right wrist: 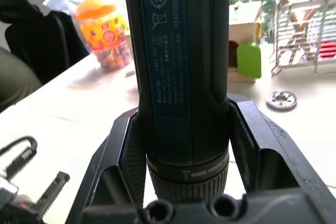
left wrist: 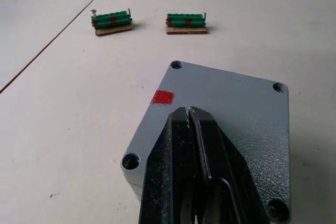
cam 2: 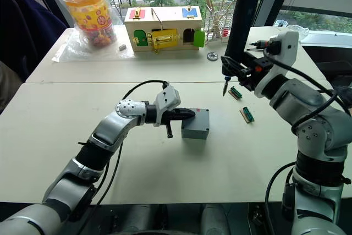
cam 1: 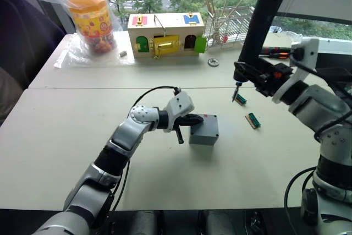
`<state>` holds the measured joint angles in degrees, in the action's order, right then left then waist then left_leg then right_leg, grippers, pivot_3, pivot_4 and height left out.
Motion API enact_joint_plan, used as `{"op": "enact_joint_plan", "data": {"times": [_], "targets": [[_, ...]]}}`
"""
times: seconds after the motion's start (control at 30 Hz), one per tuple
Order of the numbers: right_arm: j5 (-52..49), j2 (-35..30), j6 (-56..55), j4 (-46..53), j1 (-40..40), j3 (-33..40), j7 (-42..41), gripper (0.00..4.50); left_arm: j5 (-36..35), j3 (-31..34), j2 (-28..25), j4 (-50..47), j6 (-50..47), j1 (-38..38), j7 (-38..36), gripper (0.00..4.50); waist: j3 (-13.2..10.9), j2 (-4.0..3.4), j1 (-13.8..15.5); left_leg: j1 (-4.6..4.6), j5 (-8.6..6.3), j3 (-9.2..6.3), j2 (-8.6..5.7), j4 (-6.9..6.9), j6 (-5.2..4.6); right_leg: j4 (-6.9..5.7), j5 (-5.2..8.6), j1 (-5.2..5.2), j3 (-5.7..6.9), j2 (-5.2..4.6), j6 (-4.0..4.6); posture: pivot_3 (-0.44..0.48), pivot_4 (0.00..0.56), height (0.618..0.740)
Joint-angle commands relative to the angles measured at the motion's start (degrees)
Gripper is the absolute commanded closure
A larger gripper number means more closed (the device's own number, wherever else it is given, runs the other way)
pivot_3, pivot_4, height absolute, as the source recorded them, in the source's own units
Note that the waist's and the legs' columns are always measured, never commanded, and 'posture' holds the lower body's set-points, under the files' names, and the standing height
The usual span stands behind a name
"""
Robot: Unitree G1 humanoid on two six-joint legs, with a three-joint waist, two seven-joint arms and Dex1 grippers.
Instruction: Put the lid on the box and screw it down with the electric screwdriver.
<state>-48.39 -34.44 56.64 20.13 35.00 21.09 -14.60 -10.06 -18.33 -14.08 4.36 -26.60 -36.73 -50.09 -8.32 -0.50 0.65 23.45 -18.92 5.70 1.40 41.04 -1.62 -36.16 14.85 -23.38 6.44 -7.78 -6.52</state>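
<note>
Over the surface (cam 1: 66,136), biggest first:
screwdriver (cam 2: 240,17): upright in the right jaws (cam 2: 242,72), clamped round the barrel, bit hanging ready above the surface
box (cam 1: 204,135): mid-surface, lid (left wrist: 220,114) already seated on it
left jaws (cam 1: 193,118): pinched together, pressing the lid, probably steadying it for screwing

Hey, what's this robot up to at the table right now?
It is closing up a small grey plastic box in the middle of the white table. The flat grey square lid with a red mark already sits on the box, and the left gripper rests on top of it with its fingers shut. The right gripper is shut on the dark blue-black cylindrical electric screwdriver, held upright above the table beyond the box, bit down. Two green connector strips lie nearby.
</note>
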Motion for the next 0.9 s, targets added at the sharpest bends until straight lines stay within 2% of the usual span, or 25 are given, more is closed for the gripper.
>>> {"op": "enact_joint_plan", "data": {"times": [0.03,0.17,0.27,0.43,0.57,0.67,0.9], "targets": [[-1.72,-0.05,0.61,-1.25,2.50,2.68,1.78,2.70,-3.16,4.17,1.10,-2.15,-0.88,-1.25,1.32,4.50,-0.04,0.00,0.06,0.00,0.00,0.01,0.01,-0.01,0.00,0.00,0.00,0.00,0.00,0.01,0.00,0.000,0.150,0.708],[1.46,-5.37,2.94,-4.60,2.15,1.49,0.65,2.70,-5.63,4.90,-0.24,-4.68,-3.20,-2.56,-1.33,4.50,-0.30,-0.02,0.13,0.07,0.00,0.08,-0.01,-0.02,0.00,0.01,-0.01,-0.06,-0.02,0.00,-0.01,0.000,0.150,0.708],[3.41,-14.36,8.93,-9.76,0.56,-0.26,-3.26,2.70,-8.80,3.39,-3.40,-9.48,-6.22,-2.77,-7.07,4.50,-0.44,-0.05,0.21,0.13,0.00,0.09,-0.06,-0.01,-0.01,0.02,-0.01,-0.07,-0.02,-0.02,-0.01,0.000,0.150,0.708],[3.28,-21.75,18.30,-17.91,1.44,-0.94,-7.21,2.70,-7.84,-0.04,-7.04,-13.48,-6.65,-2.30,-10.00,4.50,-0.59,-0.10,-0.04,0.11,0.00,0.12,-0.03,-0.05,-0.01,0.05,-0.01,-0.09,-0.03,0.00,-0.01,0.000,0.150,0.708],[5.35,-29.55,23.15,-28.27,-1.63,-7.40,-16.84,2.70,-7.60,-1.81,-7.11,-16.05,-6.08,-1.01,-9.17,4.50,-0.70,-0.19,0.06,0.05,0.03,0.16,0.05,-0.04,0.03,0.02,-0.01,-0.09,-0.04,0.05,-0.01,0.000,0.150,0.708],[7.61,-31.32,22.64,-34.90,-1.16,-12.40,-21.98,2.70,-7.15,-2.58,-6.37,-16.88,-5.77,0.11,-7.65,4.50,-0.72,-0.18,0.02,0.06,0.02,0.14,0.06,-0.05,0.03,0.05,0.00,-0.08,-0.06,0.06,0.00,0.000,0.150,0.708],[15.93,-30.98,18.98,-47.46,6.16,-23.33,-29.66,2.70,-6.74,-2.77,-5.87,-18.19,-5.95,2.62,-4.83,4.50,-0.88,-0.45,-0.13,0.05,0.03,0.24,0.06,-0.04,0.04,0.01,-0.01,-0.17,-0.12,0.07,-0.02,0.000,0.150,0.708]]}}
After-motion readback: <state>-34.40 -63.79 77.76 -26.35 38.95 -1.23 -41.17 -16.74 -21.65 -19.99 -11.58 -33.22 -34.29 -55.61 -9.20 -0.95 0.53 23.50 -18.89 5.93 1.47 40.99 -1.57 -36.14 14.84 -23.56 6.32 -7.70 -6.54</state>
